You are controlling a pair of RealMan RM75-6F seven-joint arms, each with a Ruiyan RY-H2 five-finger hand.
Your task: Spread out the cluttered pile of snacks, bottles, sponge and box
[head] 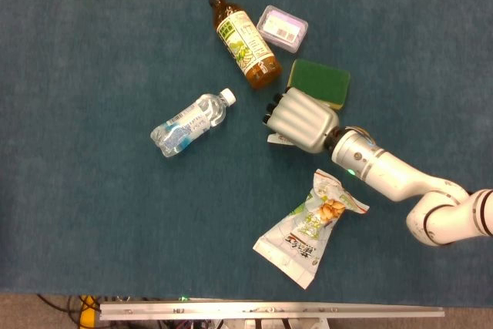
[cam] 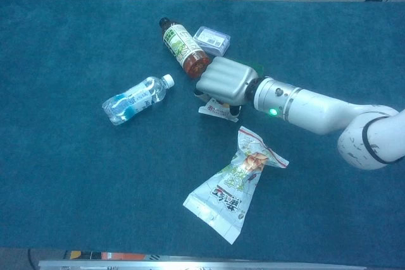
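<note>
I've got the right hand (head: pixel 302 119) down near the middle of the table (head: pixel 77 52), palm down on a small snack packet (cam: pixel 217 110). Only a corner of it sticks out under the hand, so I can't tell if the fingers grip it or just press on it. Left hand isn't in either view.

Step now, I think: pulling that small packet out of the clump. The tea bottle (head: pixel 245 41), the little box (head: pixel 283 28) and the green sponge (head: pixel 319 82) are close together toward the far edge, the sponge just beside my hand. The water bottle (head: pixel 192 122) and the big snack bag (head: pixel 311 226) lie well apart from them already.

Next move prob needs a slide of the small packet toward bare table, w/o bumping the sponge or the tea bottle.

I can't tell which way the small packet's long side runs. The tea bottle's long side runs far-left to near-right, cap toward the far edge. The water bottle's cap points far-right.
</note>
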